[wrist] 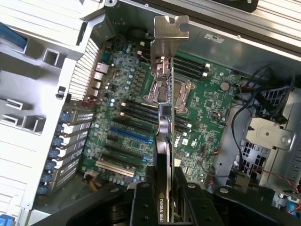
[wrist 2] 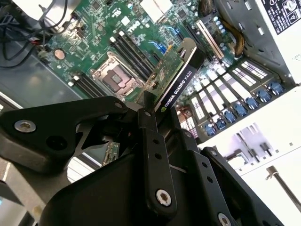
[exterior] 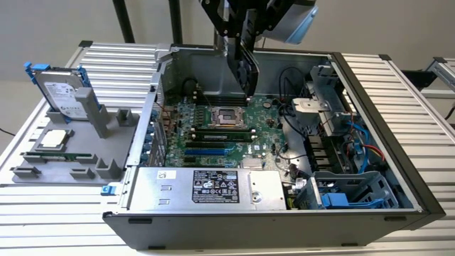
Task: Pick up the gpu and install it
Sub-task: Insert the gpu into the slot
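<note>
end effector: pinching gpu, lower centre of first wrist view
gpu: edge-on above motherboard, top centre of exterior view
risk: tilt could miss slot, bracket may snag case

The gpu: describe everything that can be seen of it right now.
The gpu is a flat green circuit-board card with a black cooler shroud on one face and a silver metal end bracket. The black gripper is shut on one end, holding it edge-on above the green motherboard inside the open grey computer case, near the processor socket. It appears clear of the board and is not seated in a slot.
</note>
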Controlling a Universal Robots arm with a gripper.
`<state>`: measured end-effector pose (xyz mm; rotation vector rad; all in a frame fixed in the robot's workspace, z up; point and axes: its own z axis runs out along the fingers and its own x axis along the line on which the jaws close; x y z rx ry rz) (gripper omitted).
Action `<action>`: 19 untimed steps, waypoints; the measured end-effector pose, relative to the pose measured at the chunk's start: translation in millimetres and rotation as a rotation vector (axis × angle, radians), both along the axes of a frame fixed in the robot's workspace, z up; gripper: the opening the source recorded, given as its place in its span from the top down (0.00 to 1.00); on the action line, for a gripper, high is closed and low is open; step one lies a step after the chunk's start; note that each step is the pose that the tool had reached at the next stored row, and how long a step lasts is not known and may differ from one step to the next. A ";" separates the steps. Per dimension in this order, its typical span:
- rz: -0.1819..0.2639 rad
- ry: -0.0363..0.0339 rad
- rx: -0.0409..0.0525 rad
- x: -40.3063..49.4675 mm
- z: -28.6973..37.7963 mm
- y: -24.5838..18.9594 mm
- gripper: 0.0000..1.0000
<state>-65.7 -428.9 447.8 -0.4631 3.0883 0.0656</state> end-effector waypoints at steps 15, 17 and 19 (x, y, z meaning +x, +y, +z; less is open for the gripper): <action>0.068 0.0001 0.0000 0.0 0.2 0.0 1.00; 0.077 0.0000 0.0000 0.0 0.3 0.0 1.00; 0.088 0.0001 -0.0001 0.0 0.3 0.0 1.00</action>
